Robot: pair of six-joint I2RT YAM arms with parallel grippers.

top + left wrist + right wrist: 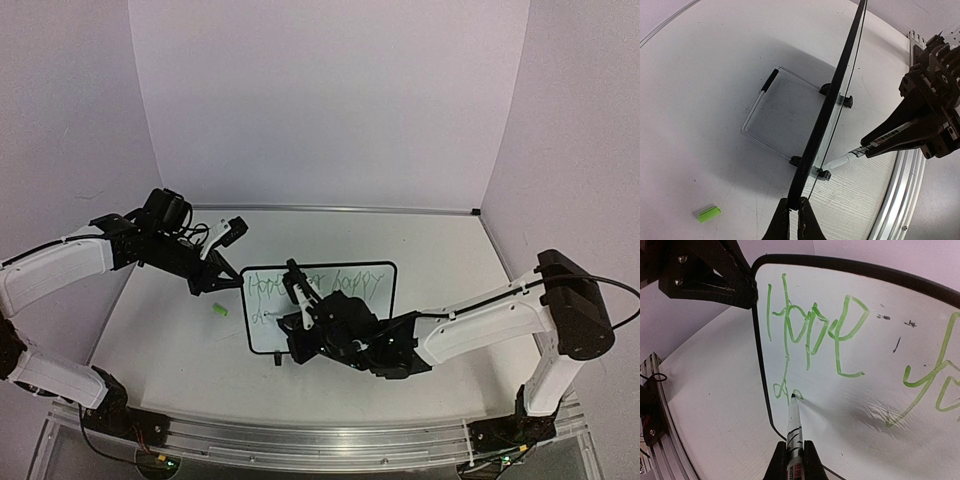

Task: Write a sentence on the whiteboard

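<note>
Right tool: pinched tight on marker, tip touching whiteboard | left tool: clamped on whiteboard edge

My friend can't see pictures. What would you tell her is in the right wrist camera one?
The right gripper holds a marker, tip on the whiteboard, just under the green word "Hope". The left gripper grips the board's upper-left edge.

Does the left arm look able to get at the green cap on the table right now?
Probably not: the left claw is shut on the edge of the whiteboard, though the cap lies close by with nothing between.
</note>
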